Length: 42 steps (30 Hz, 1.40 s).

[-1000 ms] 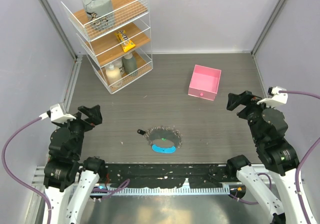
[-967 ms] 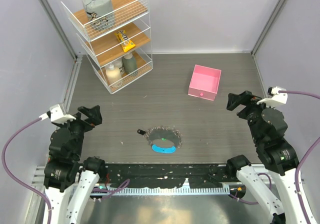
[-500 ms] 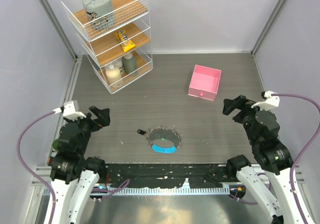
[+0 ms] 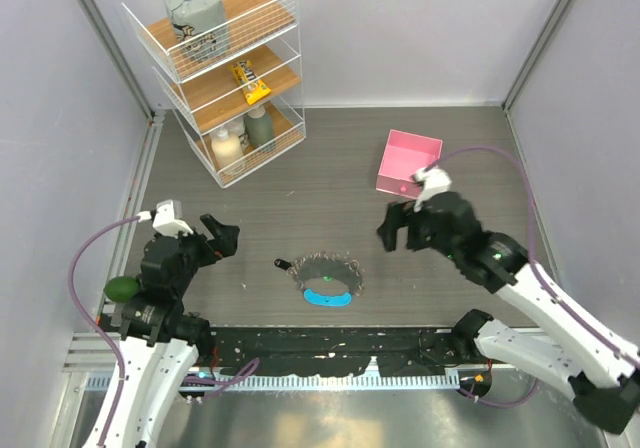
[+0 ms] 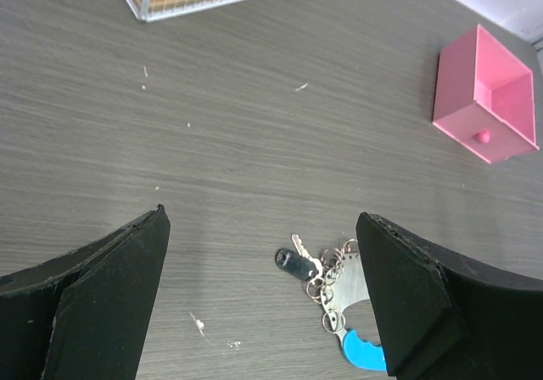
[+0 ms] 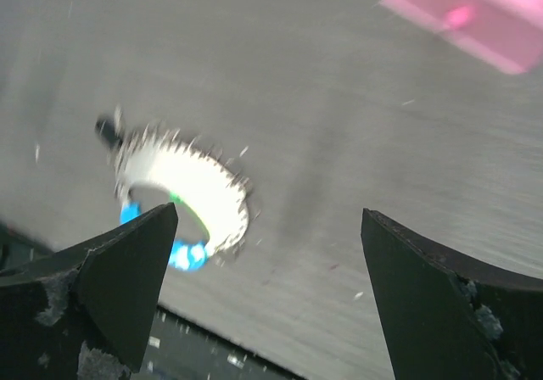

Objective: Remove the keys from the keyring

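Left gripper [image 4: 219,235]: up over the table's near-left part, jaws spread wide, nothing between them.
Right gripper [image 4: 394,225]: out over the middle-right of the table [image 4: 300,183], jaws also wide apart and empty.
Keyring [image 4: 326,271]: flat on the table close to the near edge, about midway between the left and right edges; a beaded loop lying open, touched by neither gripper.
Blue strip [image 4: 328,299]: curved along the loop's near side, right by the table's near edge.
Dark key fob: at the loop's left end, pointing toward the left edge.
Green mark: on the loop's inner edge, across the opening from the blue strip.
Keys: the left wrist camera picks up small silver bits bunched next to the fob.
Attachment: probably on the chain, but the pictures are too small, and the right wrist one too blurred, to be sure.
Pink box [image 4: 410,164]: open top, toward the far-right part of the table, well apart from the keyring and just beyond the right gripper.
Wire shelf rack [image 4: 224,73]: far-left corner, three tiers carrying a grey bundle, a yellow packet and bottles.
Left wrist camera: keyring low between the two dark fingers, pink box at upper right.
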{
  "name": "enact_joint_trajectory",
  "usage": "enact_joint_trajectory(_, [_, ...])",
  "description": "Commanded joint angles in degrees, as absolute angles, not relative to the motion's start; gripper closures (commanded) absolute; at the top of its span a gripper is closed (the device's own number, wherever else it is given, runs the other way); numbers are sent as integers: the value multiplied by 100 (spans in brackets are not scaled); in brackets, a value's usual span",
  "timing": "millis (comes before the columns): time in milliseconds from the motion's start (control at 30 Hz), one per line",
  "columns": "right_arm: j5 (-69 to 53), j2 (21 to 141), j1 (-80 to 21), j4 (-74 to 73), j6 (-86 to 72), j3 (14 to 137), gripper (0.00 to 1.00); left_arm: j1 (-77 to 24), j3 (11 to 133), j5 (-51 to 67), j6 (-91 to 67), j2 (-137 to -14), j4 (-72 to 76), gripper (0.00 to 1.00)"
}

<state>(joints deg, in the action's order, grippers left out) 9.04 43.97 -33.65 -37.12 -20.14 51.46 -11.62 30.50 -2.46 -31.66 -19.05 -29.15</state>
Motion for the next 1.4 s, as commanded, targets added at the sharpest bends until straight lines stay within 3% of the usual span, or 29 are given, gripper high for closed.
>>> enact_joint_trajectory(0, [896,4972,-4560,-3157,-2311,4834,1,-1151,2971,-26,-3384,-2127,-2593,0])
enact_joint_trajectory(67, [1019,5376,-4930,-2910,-2513,4773,0,-1151,2910,-18,-3384,-2110,-2593,0])
enact_joint_trajectory(300, [2020,6915,-5765,-2540,-2803,5360,32,-1160,2716,-140,-3428,-1767,-2645,0])
enact_joint_trajectory(567, [2610,8646,-6055,-2338,-3164,6222,48,-1151,2496,-491,-3445,-1477,-2812,1])
enact_joint_trajectory(1000, [2769,10564,-6267,-2698,-3506,7540,54,-1160,2531,-536,-3463,-1635,-2602,1])
enact_joint_trajectory(1267, [3138,10942,-6249,-3059,-3920,7383,58,-1151,2461,-545,-3489,-1582,-2602,1])
enact_joint_trajectory(1367, [3120,10934,-6223,-2980,-3999,7216,63,-1151,2443,-545,-3498,-1573,-2610,1])
